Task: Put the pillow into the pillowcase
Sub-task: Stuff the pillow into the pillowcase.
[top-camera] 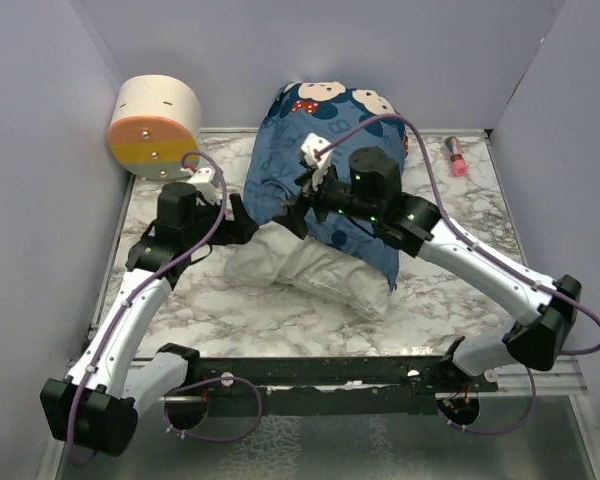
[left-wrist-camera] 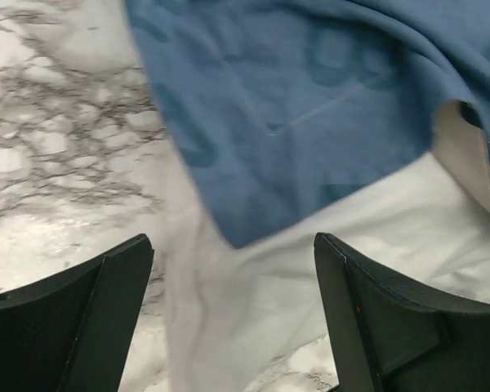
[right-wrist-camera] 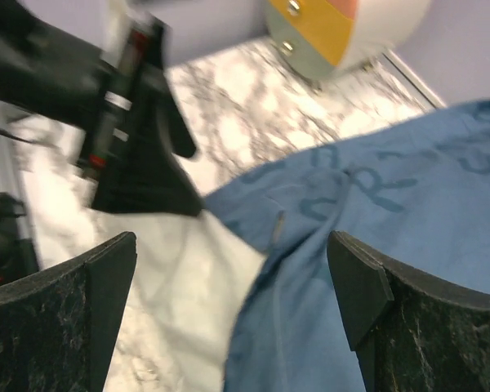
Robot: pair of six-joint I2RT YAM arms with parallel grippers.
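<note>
The left gripper (left-wrist-camera: 230, 239) and right gripper (right-wrist-camera: 230, 237) both stand wide, holding nothing, over the hem of the thin dark blue printed pillowcase (top-camera: 280, 160). The plump white fabric pillow (top-camera: 315, 272) lies mid-table, its far part sheathed and its near end bare. Unheld, the slack, creased case may slide off. A careless grasp could pinch both soft layers against the smooth marble table (top-camera: 180, 300).
</note>
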